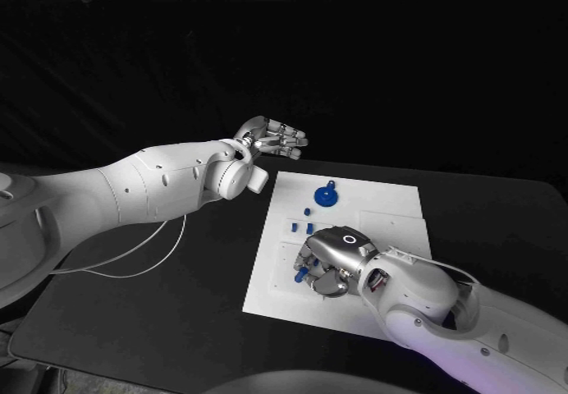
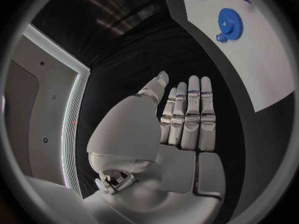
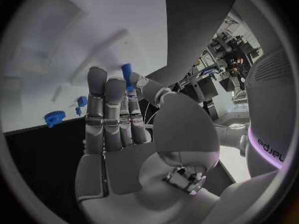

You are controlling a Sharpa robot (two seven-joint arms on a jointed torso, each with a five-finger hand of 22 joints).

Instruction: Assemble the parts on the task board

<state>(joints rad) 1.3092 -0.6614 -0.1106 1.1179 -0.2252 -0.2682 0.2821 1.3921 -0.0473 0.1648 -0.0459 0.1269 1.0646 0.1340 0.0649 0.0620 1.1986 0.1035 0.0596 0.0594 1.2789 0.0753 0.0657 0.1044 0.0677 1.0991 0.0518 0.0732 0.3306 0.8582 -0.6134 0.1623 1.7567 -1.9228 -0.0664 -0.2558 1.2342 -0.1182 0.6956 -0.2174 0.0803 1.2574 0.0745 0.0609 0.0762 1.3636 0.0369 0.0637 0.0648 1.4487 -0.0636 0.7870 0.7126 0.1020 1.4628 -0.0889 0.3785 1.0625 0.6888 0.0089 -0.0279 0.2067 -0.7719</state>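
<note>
- In the head view the right hand sits over the lower-left part of the white task board, fingers curled down toward the board's left edge.
- A small blue peg stands between the thumb and fingertips of that hand in the right wrist view; the same piece shows as a blue speck at the fingers in the head view. The hand pinches it, the other fingers lying side by side.
- Whether the peg touches the board surface cannot be told.
- A blue gear lies on the upper-left part of the board in the head view, well apart from the right hand; it also appears in the left wrist view and, small, in the right wrist view.
- Several small blue pegs stand on the board between the gear and the right hand, near the hand's knuckles.
- The left hand hangs above the black table, up and left of the board's upper-left corner, holding nothing, its fingers straight and pressed together.
- The board's upper-right corner is bare white; black table lies on all sides of the board, widest at the frame's lower left.
- A thin white cable loops over the table at the left, under the left arm.
</note>
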